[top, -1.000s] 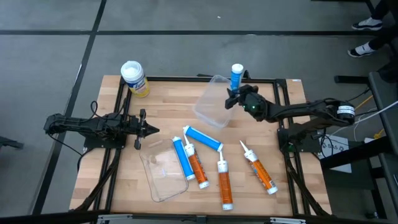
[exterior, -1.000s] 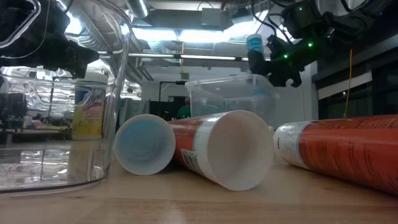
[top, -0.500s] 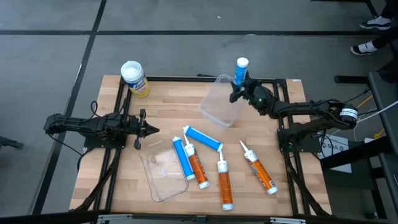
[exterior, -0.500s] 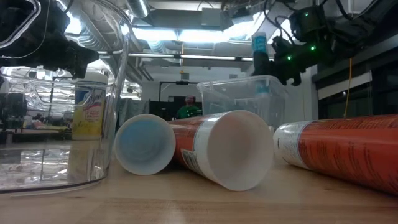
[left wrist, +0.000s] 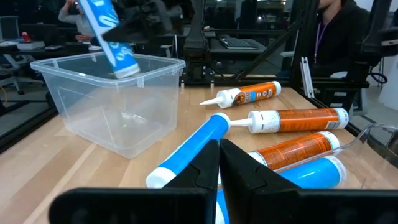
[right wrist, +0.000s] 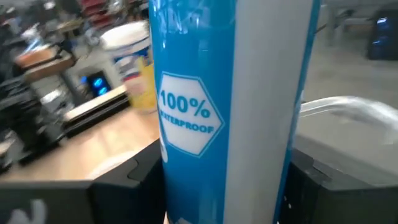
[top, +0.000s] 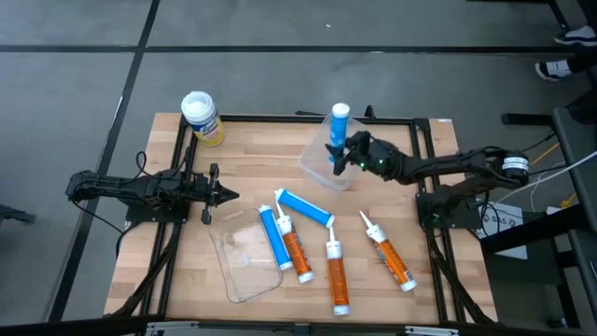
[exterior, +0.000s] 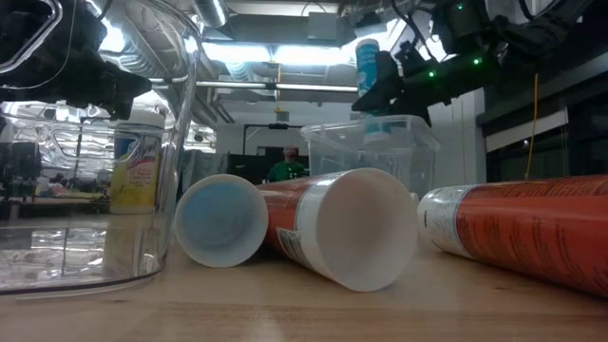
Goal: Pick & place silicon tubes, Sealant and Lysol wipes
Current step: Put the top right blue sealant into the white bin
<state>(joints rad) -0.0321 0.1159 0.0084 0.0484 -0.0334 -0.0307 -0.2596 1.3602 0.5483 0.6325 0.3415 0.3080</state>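
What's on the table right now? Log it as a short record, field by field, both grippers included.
right gripper: shut on the blue tube, held upright above the clear bin
left gripper: shut, holding nothing, at the table's left side
clear bin: upright, no tube lying in it
clear tray: near the front edge, one blue tube partly over its rim
tubes lying on the table: two blue, three orange
Lysol wipes: upright, back left corner
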